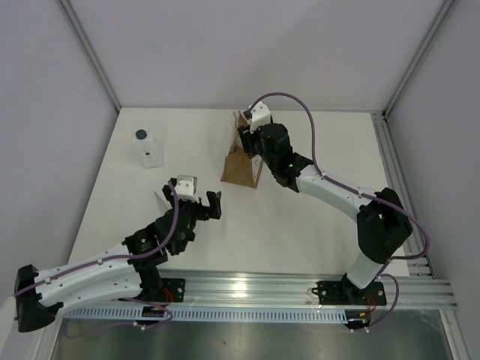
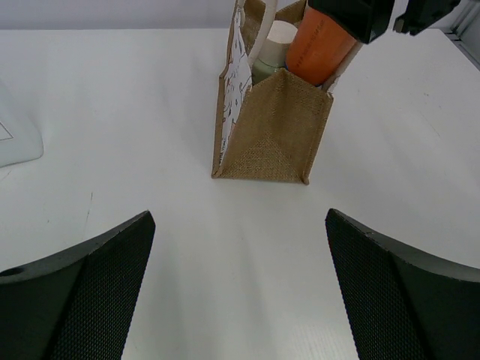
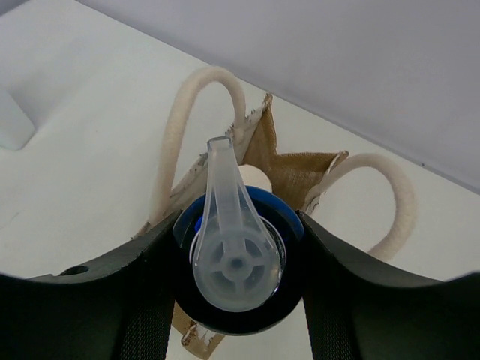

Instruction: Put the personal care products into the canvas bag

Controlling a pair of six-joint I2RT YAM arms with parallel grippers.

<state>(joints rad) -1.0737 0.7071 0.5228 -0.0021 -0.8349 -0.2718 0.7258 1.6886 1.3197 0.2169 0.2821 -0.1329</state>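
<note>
The right gripper [image 3: 238,289] is clamped on the orange bottle [image 2: 319,46]. Its base is in the mouth of the canvas bag [image 2: 274,139], directly below the hand. Its long axis is near upright, the top leaning toward 1 o'clock in the left wrist view. It seems only partly in. The left gripper [image 1: 204,204] stands apart, empty. The clear bottle [image 1: 148,148] stands at its 11 o'clock, nearer that arm.
</note>
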